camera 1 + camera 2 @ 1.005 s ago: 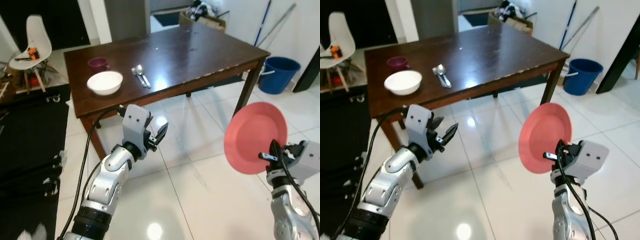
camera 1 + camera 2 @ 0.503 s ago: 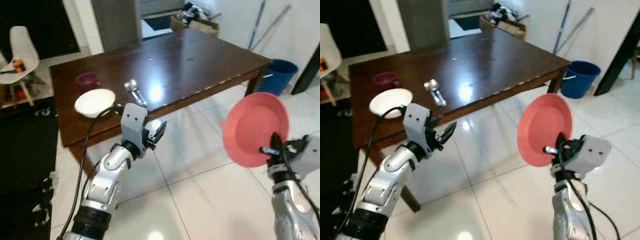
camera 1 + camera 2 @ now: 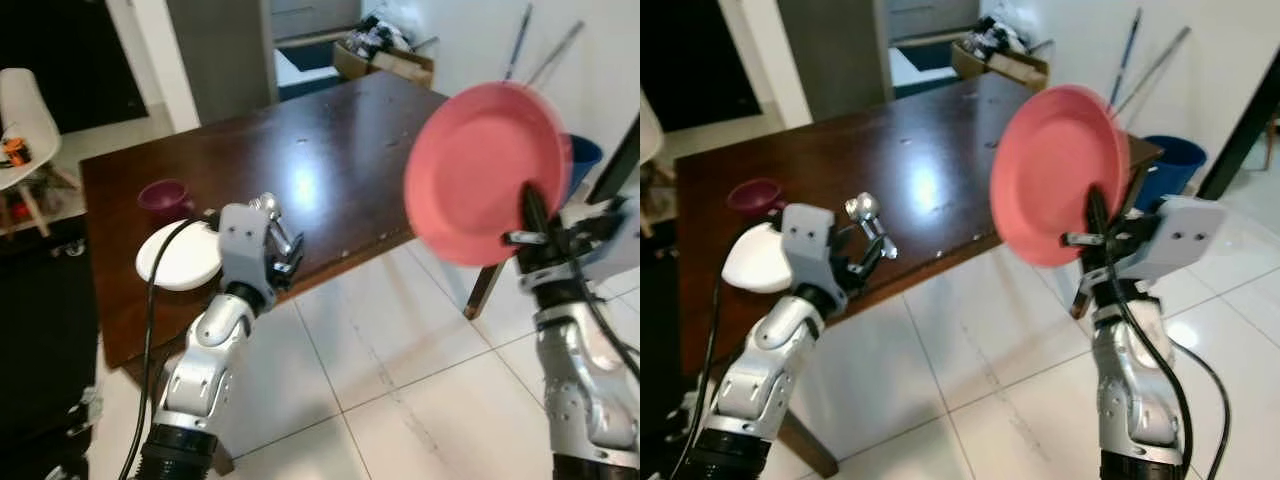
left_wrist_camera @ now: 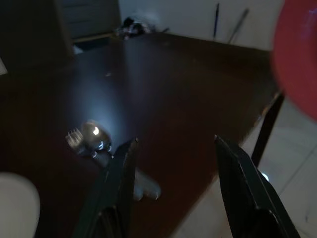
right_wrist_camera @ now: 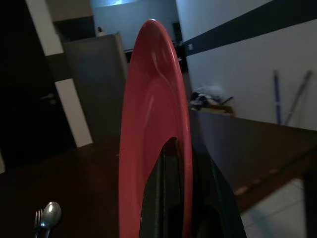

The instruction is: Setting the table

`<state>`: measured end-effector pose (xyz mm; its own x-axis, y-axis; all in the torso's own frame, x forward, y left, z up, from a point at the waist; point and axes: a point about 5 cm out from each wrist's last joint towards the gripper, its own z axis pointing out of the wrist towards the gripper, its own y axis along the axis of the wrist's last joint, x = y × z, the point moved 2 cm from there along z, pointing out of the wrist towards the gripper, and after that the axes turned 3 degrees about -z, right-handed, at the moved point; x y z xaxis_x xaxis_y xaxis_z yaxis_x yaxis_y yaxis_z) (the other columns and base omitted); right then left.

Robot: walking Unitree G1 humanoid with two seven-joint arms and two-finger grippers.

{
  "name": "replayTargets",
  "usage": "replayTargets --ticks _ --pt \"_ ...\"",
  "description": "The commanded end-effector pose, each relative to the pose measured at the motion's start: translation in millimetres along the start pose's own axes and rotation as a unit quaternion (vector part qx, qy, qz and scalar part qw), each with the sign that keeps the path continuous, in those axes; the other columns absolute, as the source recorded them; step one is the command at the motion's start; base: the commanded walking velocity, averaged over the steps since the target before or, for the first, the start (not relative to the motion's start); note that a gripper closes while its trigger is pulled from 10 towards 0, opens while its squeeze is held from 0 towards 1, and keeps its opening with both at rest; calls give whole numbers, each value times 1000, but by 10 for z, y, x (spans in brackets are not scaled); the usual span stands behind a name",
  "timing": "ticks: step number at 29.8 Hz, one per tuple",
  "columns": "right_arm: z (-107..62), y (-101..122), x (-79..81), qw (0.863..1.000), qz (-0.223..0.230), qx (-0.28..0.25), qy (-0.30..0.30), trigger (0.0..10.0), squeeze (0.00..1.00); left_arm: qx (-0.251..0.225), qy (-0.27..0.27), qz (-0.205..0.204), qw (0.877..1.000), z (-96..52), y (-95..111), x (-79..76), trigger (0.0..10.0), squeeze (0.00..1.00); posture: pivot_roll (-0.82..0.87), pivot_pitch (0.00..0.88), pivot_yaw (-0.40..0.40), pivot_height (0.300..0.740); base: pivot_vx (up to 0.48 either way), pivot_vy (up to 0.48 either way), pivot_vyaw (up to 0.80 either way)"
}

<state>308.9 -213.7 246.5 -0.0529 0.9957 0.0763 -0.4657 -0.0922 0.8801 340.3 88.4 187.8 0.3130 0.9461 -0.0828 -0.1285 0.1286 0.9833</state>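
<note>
My right gripper [image 3: 528, 212] is shut on the lower rim of a pink plate [image 3: 485, 170], holding it upright and raised beside the right corner of the dark wooden table [image 3: 350, 120]. The wrist view shows the plate [image 5: 153, 144] edge-on between the fingers. On the table's left part lie a white bowl [image 3: 178, 262], a purple cup [image 3: 165, 196] and a spoon and fork [image 4: 91, 139]. My left gripper [image 4: 173, 144] is open and hovers at the table's front edge, just short of the cutlery, holding nothing.
A blue bucket [image 3: 1175, 155] stands on the tiled floor past the table's right end, with broom handles [image 3: 520, 40] leaning on the wall. A cluttered box [image 3: 385, 55] sits behind the table. A white chair [image 3: 22, 105] stands at far left.
The camera has come closer to the table. My right arm has lifted the plate up to table height. My left gripper now sits at the table edge by the cutlery.
</note>
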Motion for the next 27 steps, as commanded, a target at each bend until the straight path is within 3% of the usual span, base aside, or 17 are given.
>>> replayTargets --ticks 1,9,14,16,17,22,27 --pt "31 -37 114 1000 11 8 27 10000 0 9 15 3 1000 -51 -39 48 10000 129 -140 0 138 740 480 0 0" --pt "132 -210 429 994 66 36 78 10000 0 4 59 23 998 -226 13 231 10000 122 -62 0 95 740 480 0 0" --pt "185 -177 577 987 101 36 116 10000 0 -4 63 26 998 -263 68 241 10000 106 -48 0 91 740 480 0 0" --pt "197 -156 636 984 114 35 135 10000 0 -4 60 17 998 -277 86 227 10000 47 -48 0 92 740 356 0 0" --pt "201 -153 656 982 118 35 142 10000 0 -7 58 12 998 -281 102 222 10000 0 -48 0 93 740 0 0 0" --pt "180 -163 703 979 126 38 159 10000 0 -19 54 -3 998 -280 173 230 10000 0 -53 0 97 740 0 0 0" --pt "123 -166 748 968 166 47 183 10000 0 -29 63 -4 998 -249 243 279 10000 0 -57 0 103 740 0 0 0"
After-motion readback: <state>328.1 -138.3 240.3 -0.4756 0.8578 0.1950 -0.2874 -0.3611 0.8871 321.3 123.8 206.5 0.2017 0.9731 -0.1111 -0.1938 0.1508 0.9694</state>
